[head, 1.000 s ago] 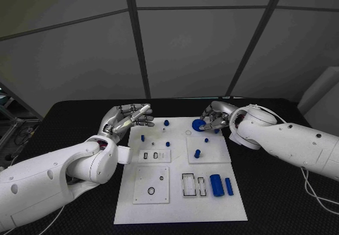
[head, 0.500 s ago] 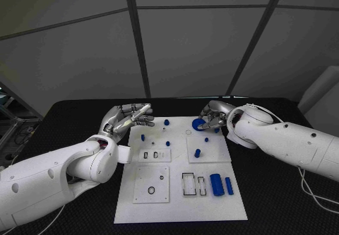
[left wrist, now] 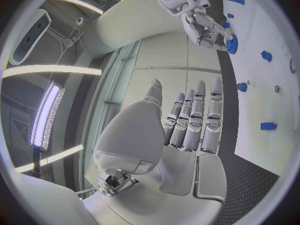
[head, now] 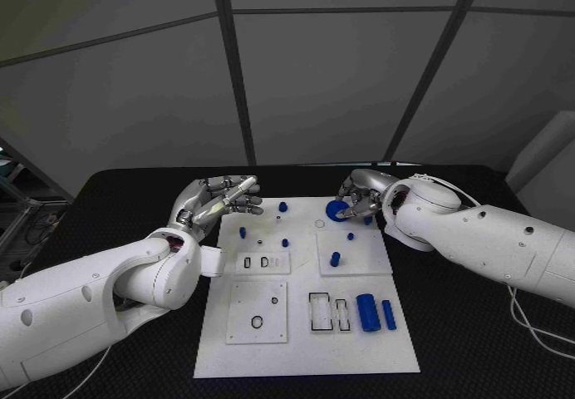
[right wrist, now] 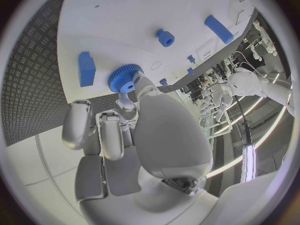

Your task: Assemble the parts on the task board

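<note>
Head view, two blue cylinders (head: 375,313) lying near the white task board's (head: 306,353) front edge, left hand (head: 216,202) empty with fingers extended at its far left, right hand (head: 363,198) pinching a blue gear (head: 336,211) over its far right corner.

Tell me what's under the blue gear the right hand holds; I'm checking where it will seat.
The right hand pinches the blue gear above the white task board. Bare board shows around it; the spot beneath is covered by gear and fingers.

A lab: grey partition panels (head: 323,83), black table (head: 479,332).
</note>
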